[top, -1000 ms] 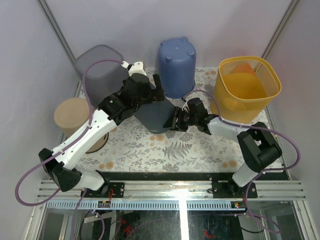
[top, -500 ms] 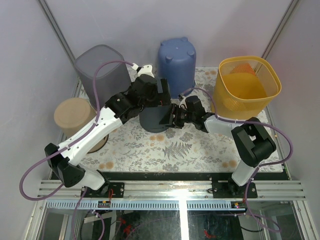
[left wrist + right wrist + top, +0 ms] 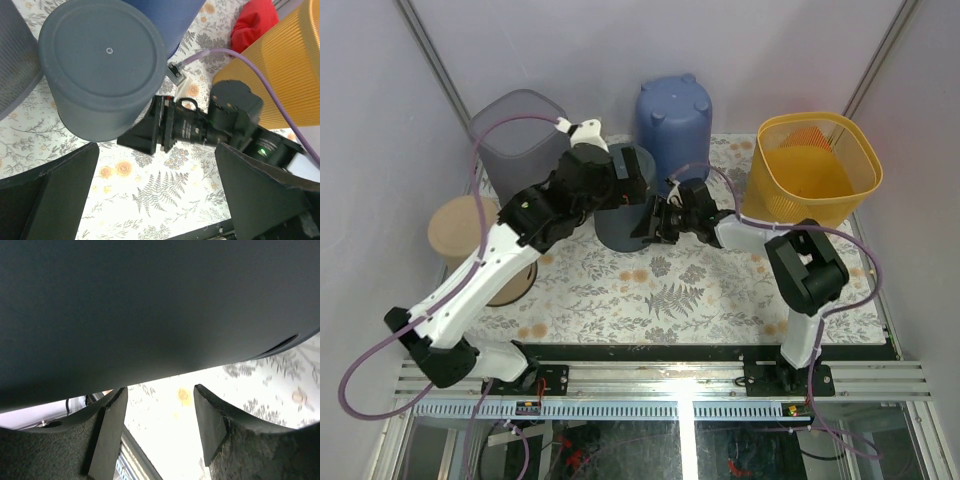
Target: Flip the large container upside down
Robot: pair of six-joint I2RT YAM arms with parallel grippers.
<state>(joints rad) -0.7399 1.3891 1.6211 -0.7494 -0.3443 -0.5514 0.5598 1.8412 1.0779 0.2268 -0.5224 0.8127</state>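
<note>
The large dark grey container [image 3: 618,228] stands upside down on the floral mat, its flat base facing up in the left wrist view [image 3: 102,55]. My left gripper [image 3: 632,172] hovers above it, open and empty, its wide-spread fingers [image 3: 50,195] framing bare mat in the left wrist view [image 3: 160,200]. My right gripper [image 3: 648,222] is open at the container's right side, low near the mat; it also shows in the left wrist view [image 3: 147,134]. In the right wrist view [image 3: 160,420] the container's wall [image 3: 150,305] fills the top, just past the fingertips [image 3: 112,420].
A grey bin [image 3: 516,132] stands at the back left and an upturned blue bucket [image 3: 673,118] behind the container. A yellow basket [image 3: 815,170] is at the back right, a tan cylinder [image 3: 468,238] at the left. A red object [image 3: 255,20] lies by the basket.
The container has gone from tilted under the left arm to standing base-up. My left gripper has lifted and drawn back from it. My right gripper has followed it to the left.
</note>
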